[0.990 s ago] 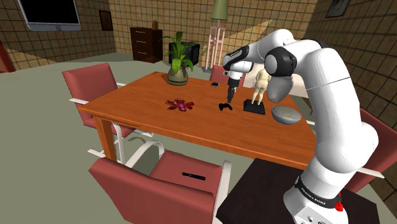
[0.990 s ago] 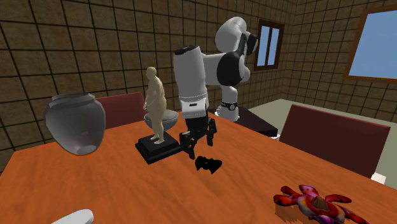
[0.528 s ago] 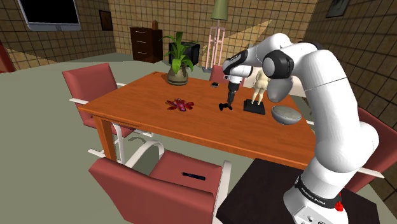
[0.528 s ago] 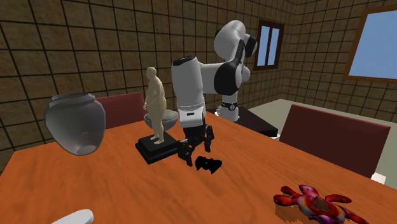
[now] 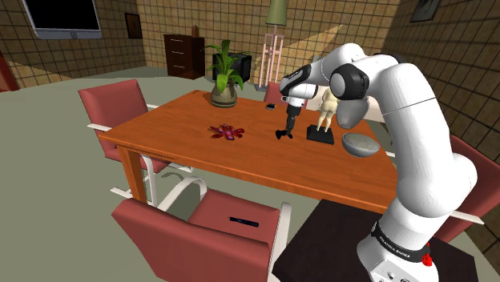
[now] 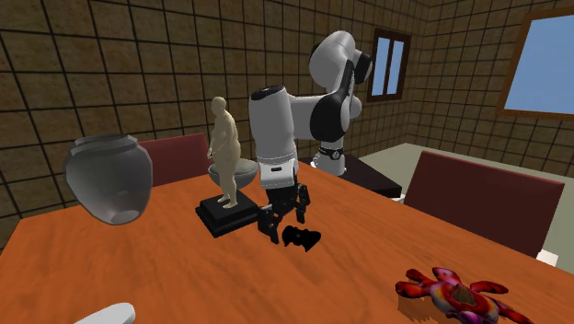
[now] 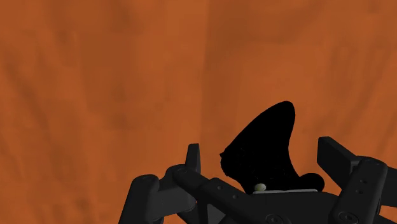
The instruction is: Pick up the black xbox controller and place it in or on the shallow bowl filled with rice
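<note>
In the shoulder view the white arm (image 5: 401,104) reaches over the orange counter (image 5: 240,164) and points its jaws down onto the black controller (image 5: 282,134), which lies flat on the counter just beside the black base of a tan figurine (image 5: 324,108). The grey bowl (image 5: 360,144) sits near the counter's edge toward that view's right, apart from the controller, with the figurine's base between them. A red flower-like ornament (image 5: 226,132) lies toward that view's left and a potted plant (image 5: 224,80) stands at the far end. In the second exterior view the jaws are low, open, their tips at the controller (image 6: 302,239), the figurine (image 6: 223,147) just left of them and the bowl (image 6: 241,170) behind it, a grey vase (image 6: 109,175) on that view's left. In the wrist view the two fingers (image 7: 193,159) stand apart with the controller (image 7: 264,149) between them, not clasped; a gap shows on one side.
</note>
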